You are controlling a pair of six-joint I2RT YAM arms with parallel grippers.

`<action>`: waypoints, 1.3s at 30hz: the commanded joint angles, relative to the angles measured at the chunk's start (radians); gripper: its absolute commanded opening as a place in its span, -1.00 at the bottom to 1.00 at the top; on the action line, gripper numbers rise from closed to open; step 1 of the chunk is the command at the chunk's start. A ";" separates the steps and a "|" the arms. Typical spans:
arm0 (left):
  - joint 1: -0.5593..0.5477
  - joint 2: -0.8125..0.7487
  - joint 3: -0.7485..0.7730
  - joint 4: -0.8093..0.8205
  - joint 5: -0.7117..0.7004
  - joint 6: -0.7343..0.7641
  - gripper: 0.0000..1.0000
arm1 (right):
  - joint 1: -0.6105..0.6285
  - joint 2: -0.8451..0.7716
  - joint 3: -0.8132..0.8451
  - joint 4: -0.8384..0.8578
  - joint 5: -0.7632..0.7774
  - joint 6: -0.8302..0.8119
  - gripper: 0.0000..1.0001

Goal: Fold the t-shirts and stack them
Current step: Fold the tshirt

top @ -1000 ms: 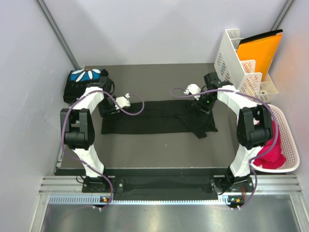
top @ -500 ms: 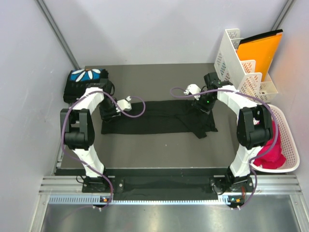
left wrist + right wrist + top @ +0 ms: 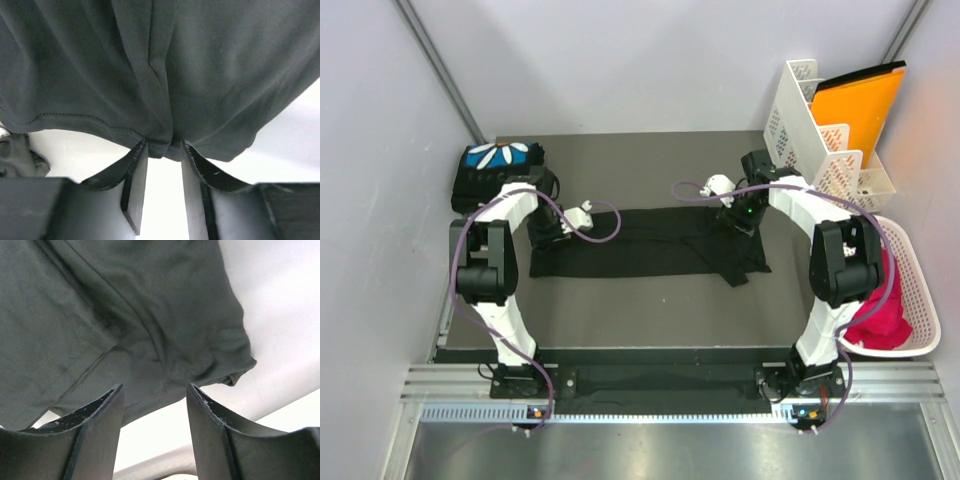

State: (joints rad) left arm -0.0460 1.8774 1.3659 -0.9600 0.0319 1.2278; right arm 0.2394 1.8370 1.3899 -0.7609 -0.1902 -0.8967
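A black t-shirt (image 3: pixel 640 245), folded into a long strip, lies across the middle of the table. At the back left corner sits a second t-shirt (image 3: pixel 498 160), folded, its blue print with white petals facing up. My left gripper (image 3: pixel 548 235) is over the strip's left end. In the left wrist view that gripper (image 3: pixel 164 145) is closing at the gathered hem of the black t-shirt (image 3: pixel 200 75), its fingertips (image 3: pixel 137 160) still apart. My right gripper (image 3: pixel 738 218) hovers over the strip's right end. There the right gripper (image 3: pixel 155 387) stands open just short of the bunched cloth (image 3: pixel 150 305), with nothing between its fingers (image 3: pixel 100 415).
A white rack (image 3: pixel 810 125) holding an orange folder (image 3: pixel 860 100) stands at the back right. A white basket (image 3: pixel 920 300) with pink cloth sits off the table's right edge. Grey walls close in on the left, back and right.
The left gripper's jaws have narrowed onto the shirt's left end and it has shifted slightly. The right arm has barely moved.
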 commanded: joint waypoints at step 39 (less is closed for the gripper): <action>0.012 0.011 0.079 -0.065 -0.069 0.047 -1.00 | 0.049 0.117 -0.006 0.046 0.026 0.008 -0.86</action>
State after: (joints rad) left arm -0.0456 1.9095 1.4380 -0.9997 -0.0078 1.2404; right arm 0.2729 1.9430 1.3739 -0.7261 -0.1654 -0.8871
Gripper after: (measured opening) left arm 0.010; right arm 0.077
